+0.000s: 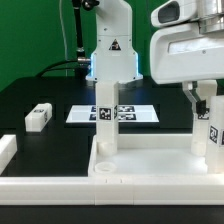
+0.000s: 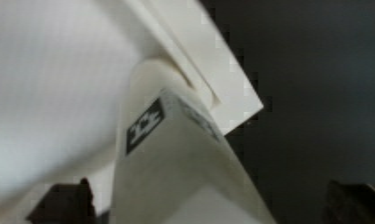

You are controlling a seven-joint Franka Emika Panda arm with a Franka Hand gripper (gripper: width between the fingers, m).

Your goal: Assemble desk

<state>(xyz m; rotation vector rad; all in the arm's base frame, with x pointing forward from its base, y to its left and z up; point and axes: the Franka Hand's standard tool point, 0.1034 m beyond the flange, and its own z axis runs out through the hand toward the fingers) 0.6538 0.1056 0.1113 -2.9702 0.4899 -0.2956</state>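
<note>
Jaws of the gripper are standing spread around the right leg, gripping nothing. Desk top is lying at lower frame. Risk: lifting off-center could be nudging the leg askew.

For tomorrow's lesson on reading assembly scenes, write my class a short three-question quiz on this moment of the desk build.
1. True or false: the small white plastic block leg lying on the black table touches the large white plastic tray-like desk top.
2. How many white square legs stand upright on the desk top in the exterior view? A) one B) three C) four
3. Which thin flat white board lies between the robot's base and the desk top?

Key:
1. False. It lies apart, toward the exterior view's left.
2. B: the left upright leg, the one between the gripper's jaws and the upright leg at the right edge.
3. The marker board.
</note>
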